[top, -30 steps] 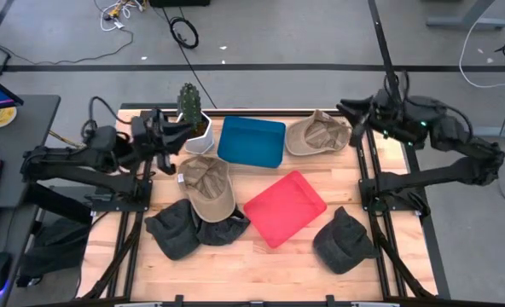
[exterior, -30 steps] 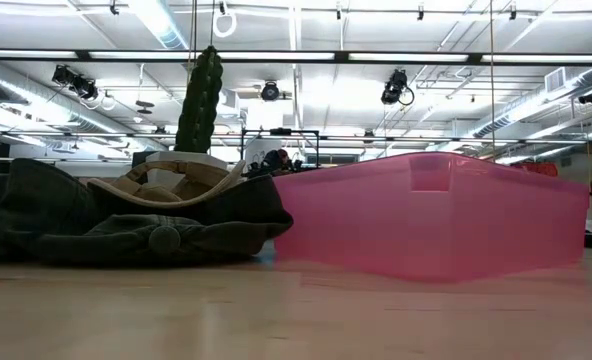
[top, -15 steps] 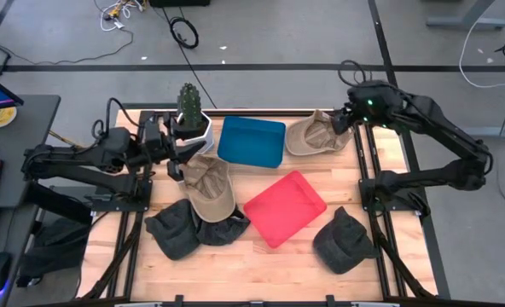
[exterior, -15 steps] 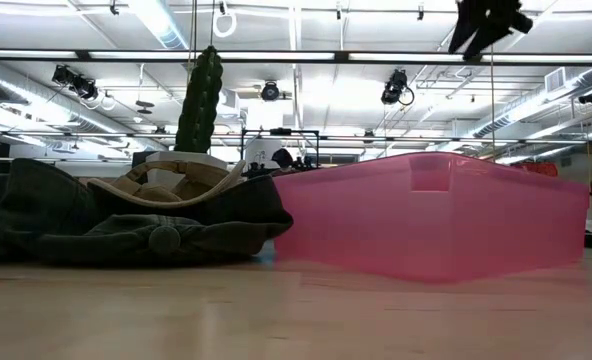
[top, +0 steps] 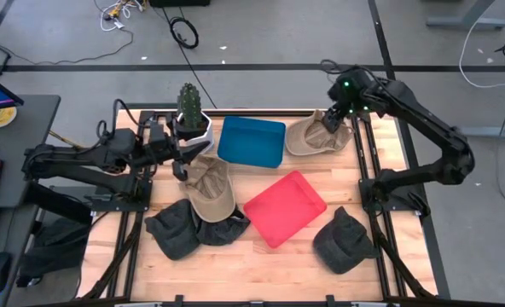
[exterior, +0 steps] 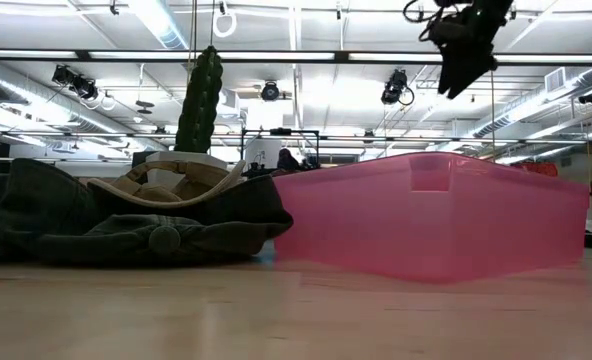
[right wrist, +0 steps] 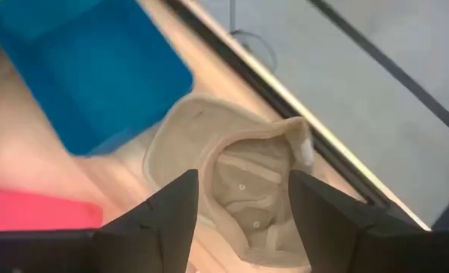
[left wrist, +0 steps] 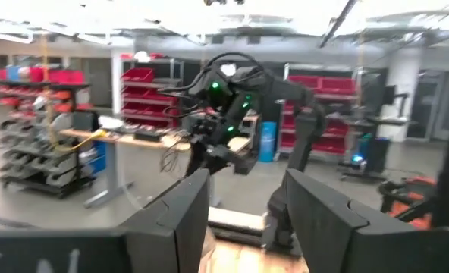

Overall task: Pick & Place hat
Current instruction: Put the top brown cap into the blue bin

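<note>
Wooden table (top: 261,264) carries red bin (top: 285,207) and blue bin (top: 252,141) | tan hat (top: 315,136) lies upturned at far right corner beside blue bin | right gripper (top: 336,118) hovers over it, jaws apart, empty | left gripper (top: 187,153) near cactus pot (top: 193,128), jaws apart.

Bright overhead light, blurred wrist views
</note>
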Action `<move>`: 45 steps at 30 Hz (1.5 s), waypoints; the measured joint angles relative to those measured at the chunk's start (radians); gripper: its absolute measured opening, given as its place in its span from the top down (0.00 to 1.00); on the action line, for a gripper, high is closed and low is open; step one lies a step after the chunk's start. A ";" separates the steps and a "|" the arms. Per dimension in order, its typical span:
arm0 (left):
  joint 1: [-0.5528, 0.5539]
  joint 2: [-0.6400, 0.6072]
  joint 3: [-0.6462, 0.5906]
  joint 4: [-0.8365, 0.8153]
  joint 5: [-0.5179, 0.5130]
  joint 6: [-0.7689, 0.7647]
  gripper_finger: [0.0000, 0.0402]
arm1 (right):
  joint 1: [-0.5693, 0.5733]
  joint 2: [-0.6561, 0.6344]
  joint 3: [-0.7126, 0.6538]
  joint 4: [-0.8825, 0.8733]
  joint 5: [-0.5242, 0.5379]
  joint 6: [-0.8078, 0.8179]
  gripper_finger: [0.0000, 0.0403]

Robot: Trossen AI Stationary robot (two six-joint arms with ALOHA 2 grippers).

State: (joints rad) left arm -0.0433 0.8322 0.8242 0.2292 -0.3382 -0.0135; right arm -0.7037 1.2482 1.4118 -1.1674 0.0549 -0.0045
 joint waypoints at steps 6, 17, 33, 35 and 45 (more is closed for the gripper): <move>0.000 0.014 0.000 0.001 -0.069 -0.027 0.56 | 0.071 0.012 -0.134 0.050 -0.046 -0.025 0.48; 0.001 0.033 0.000 0.003 -0.079 -0.032 0.56 | 0.183 0.012 -0.430 0.316 -0.038 -0.268 0.48; 0.001 0.053 0.000 0.004 -0.079 -0.035 0.56 | 0.227 0.072 -0.560 0.449 -0.021 -0.408 0.31; 0.001 0.053 0.000 0.005 -0.079 -0.033 0.56 | 0.227 0.099 -0.576 0.481 -0.004 -0.414 0.31; 0.001 0.059 0.000 0.004 -0.079 -0.029 0.56 | 0.219 0.244 -0.591 0.590 0.100 -0.391 0.37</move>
State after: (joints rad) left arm -0.0422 0.8909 0.8238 0.2337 -0.4171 -0.0422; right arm -0.4845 1.4923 0.8207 -0.5770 0.1544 -0.3960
